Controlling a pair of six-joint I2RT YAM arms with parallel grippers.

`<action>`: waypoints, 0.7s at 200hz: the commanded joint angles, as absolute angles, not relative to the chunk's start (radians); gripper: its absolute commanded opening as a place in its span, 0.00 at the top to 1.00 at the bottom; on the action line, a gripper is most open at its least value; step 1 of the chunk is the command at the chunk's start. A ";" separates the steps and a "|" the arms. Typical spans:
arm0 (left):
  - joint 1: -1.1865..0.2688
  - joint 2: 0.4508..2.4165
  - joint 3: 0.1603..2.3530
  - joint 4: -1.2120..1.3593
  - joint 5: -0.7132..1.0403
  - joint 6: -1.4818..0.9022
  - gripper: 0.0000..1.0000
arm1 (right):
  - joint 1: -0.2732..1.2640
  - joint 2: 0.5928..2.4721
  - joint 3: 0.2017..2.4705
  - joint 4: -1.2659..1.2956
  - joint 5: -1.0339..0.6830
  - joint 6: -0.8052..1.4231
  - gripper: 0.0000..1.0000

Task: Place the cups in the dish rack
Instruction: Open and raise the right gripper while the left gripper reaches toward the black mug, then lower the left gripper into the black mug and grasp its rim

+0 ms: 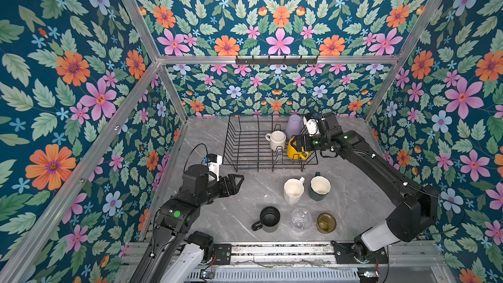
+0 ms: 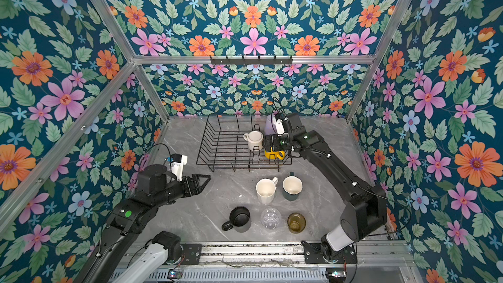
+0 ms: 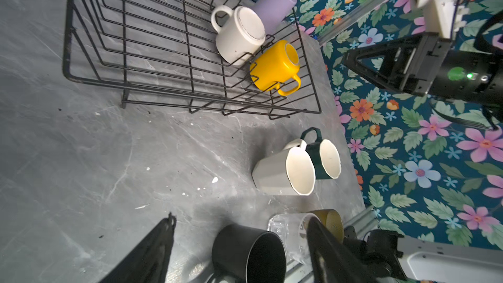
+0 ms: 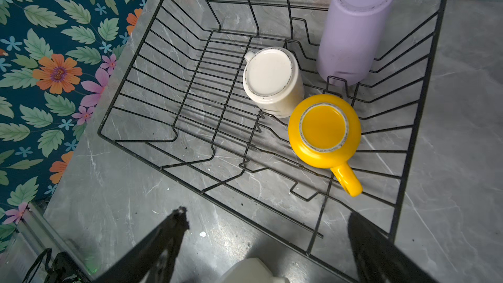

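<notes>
Both top views: shows the dish rack (image 1: pixel 245 145) holding three upturned cups (image 1: pixel 277 140), five more standing on the bench (image 1: pixel 245 208) in front; places the right pincer (image 1: pixel 296 144), spread and empty, just above the yellow mug (image 1: pixel 296 155), so risks clipping it on withdrawal. Left wrist view: finds the left pincer (image 3: pixel 241 219) spread, empty, well above the bench, clear of the black mug (image 3: pixel 247 251) and the clear glass (image 3: pixel 288 230). Right wrist view: confirms the yellow mug tilted against thin dividers (image 4: pixel 298 18), easily tipped.
</notes>
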State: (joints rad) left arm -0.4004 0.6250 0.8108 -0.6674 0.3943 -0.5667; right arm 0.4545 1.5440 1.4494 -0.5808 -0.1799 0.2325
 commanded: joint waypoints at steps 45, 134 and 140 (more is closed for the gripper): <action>-0.469 0.625 0.772 -0.666 0.415 -0.582 0.27 | 0.454 1.562 1.458 -0.544 -0.201 0.253 0.06; -0.922 0.786 0.738 -0.668 0.084 -0.708 0.29 | 0.455 1.568 1.472 -0.564 -0.197 0.256 0.06; -0.946 0.795 0.736 -0.671 0.075 -0.716 0.30 | 0.455 1.569 1.472 -0.564 -0.198 0.256 0.06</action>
State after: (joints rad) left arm -0.8818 0.7700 0.7395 -0.6655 0.1776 -0.6651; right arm 0.4545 1.5684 1.4681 -0.5747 -0.2020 0.2543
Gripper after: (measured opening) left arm 0.707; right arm 0.939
